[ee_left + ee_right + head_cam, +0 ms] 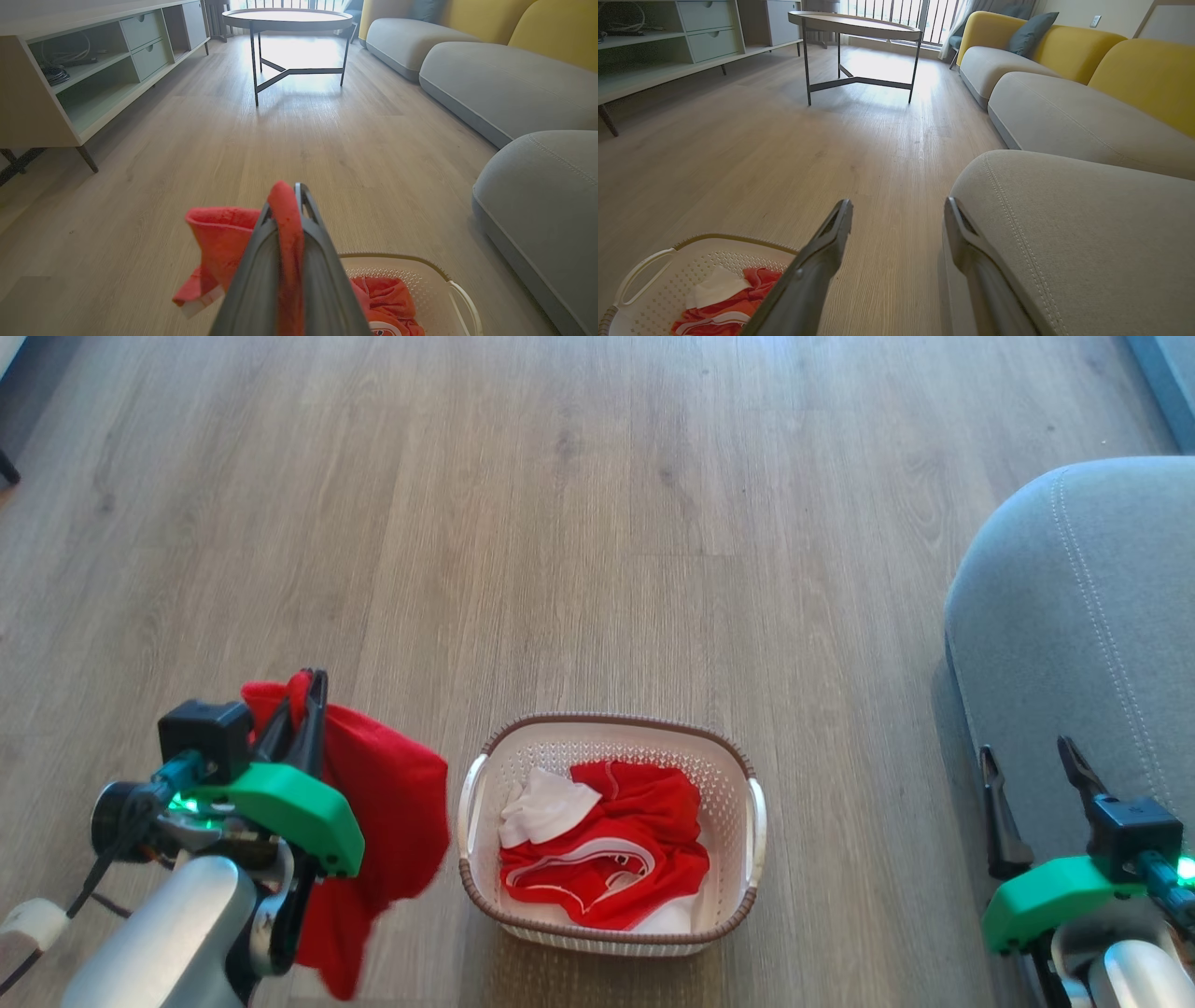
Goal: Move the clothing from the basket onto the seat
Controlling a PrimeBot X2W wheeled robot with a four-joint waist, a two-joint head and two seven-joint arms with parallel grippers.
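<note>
My left end effector [313,683] is clamped shut on a bunched fold of one red garment [397,803], and the rest hangs loose below it. The pinch is narrow, so a quick swing could shake it free. The tail could also snag the basket [724,767], which sits to its right, before the seat [1074,616]. More clothing [635,831] lies inside. My right end effector [1025,753] hovers wide open and empty at the seat's edge.

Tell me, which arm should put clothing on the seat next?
Probably left: left end effector is shut on a red garment beside the basket; right end effector is open, empty.
</note>
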